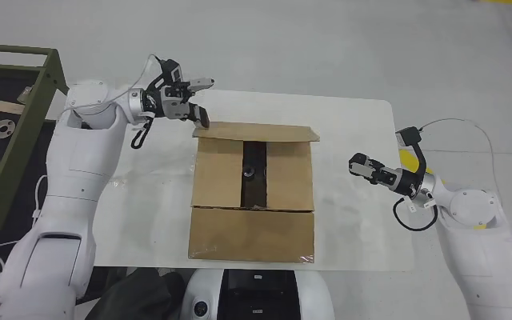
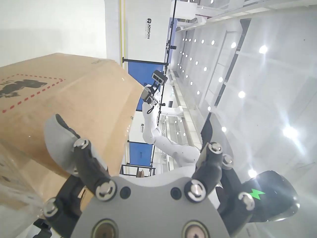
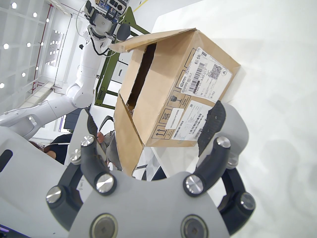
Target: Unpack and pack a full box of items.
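A brown cardboard box (image 1: 252,232) stands mid-table, its near flap folded out flat toward the front edge. The two side flaps lie nearly closed, and a narrow gap (image 1: 254,172) between them shows dark contents. The far flap (image 1: 256,132) is half raised. My left gripper (image 1: 202,100) is open at that flap's far left corner, and in the left wrist view one finger (image 2: 58,137) rests against the cardboard (image 2: 74,95). My right gripper (image 1: 358,166) hangs open to the right of the box, apart from it, facing its labelled side (image 3: 198,80).
The white table (image 1: 352,120) has bare room to the right of the box and behind it. A green metal rack (image 1: 24,104) stands off the table's left side. A person in dark clothes is by the front left corner.
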